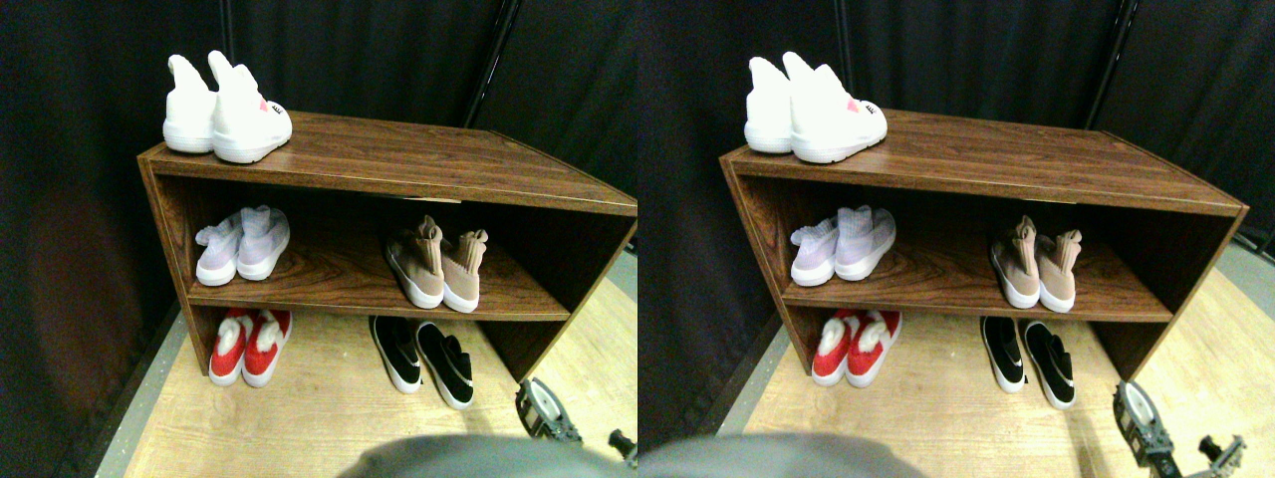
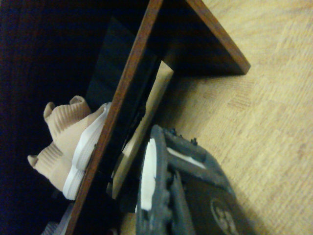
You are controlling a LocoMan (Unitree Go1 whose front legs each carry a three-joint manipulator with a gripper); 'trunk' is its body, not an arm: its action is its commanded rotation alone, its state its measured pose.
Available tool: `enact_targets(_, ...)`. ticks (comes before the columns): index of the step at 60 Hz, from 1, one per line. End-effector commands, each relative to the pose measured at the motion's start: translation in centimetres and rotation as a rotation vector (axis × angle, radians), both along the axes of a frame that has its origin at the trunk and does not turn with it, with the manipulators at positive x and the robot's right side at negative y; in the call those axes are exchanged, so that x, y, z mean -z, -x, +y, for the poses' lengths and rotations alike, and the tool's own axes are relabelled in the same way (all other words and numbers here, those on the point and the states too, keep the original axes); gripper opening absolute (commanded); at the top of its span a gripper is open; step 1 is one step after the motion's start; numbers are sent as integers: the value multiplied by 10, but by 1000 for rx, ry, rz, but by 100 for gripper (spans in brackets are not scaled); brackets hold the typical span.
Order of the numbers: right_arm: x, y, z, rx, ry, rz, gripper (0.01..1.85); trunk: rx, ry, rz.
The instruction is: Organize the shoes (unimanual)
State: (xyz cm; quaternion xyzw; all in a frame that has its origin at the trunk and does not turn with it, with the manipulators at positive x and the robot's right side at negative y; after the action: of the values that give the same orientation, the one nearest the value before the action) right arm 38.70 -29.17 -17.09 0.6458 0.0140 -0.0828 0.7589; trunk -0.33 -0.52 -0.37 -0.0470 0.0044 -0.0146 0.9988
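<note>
The shoes stand in pairs on a brown wooden rack (image 1: 398, 159). A tan knit pair (image 1: 438, 264) sits on the right of the middle shelf. A black low pair with white soles (image 1: 423, 358) is on the floor under the rack's right side. My right gripper (image 1: 580, 426) hovers low over the floor at the lower right, just right of the black pair, apart from it, open and empty. In the wrist view the tan pair (image 2: 68, 147) shows past the shelf's front edge (image 2: 122, 112), beyond the dark jaw frame.
A white pair (image 1: 224, 115) stands on the rack's top left. A lavender pair (image 1: 244, 244) is on the middle shelf's left, and a red pair (image 1: 249, 344) sits below it on the wooden floor (image 1: 329, 418). Black curtains hang behind.
</note>
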Motion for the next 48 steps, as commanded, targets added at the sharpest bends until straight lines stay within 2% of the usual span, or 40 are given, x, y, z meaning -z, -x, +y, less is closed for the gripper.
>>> enact_targets(1,6,-13,-3,21,-14,-3,6,-11,19,16)
enact_targets(10,23,-30,-14,95,-17,29,6,-19,25,14)
enact_targets(18,37,-49,-27,112,-43,40,6,-20,27,11)
enact_targets(28,44,-67,-37,135,-89,66,6,-26,29,9)
enact_targets(33,48,-72,-39,172,-121,76,6,-26,29,9)
enact_targets(39,55,-74,-36,236,-66,107,6,-26,29,9)
enact_targets(41,56,-74,-35,238,-81,111,6,-26,29,9)
enact_targets(44,58,-76,-32,201,-143,121,6,-26,29,9)
enact_targets(45,59,-76,-31,191,-147,121,6,-50,42,5)
enact_targets(48,63,-80,-28,169,-169,121,6,-50,42,5)
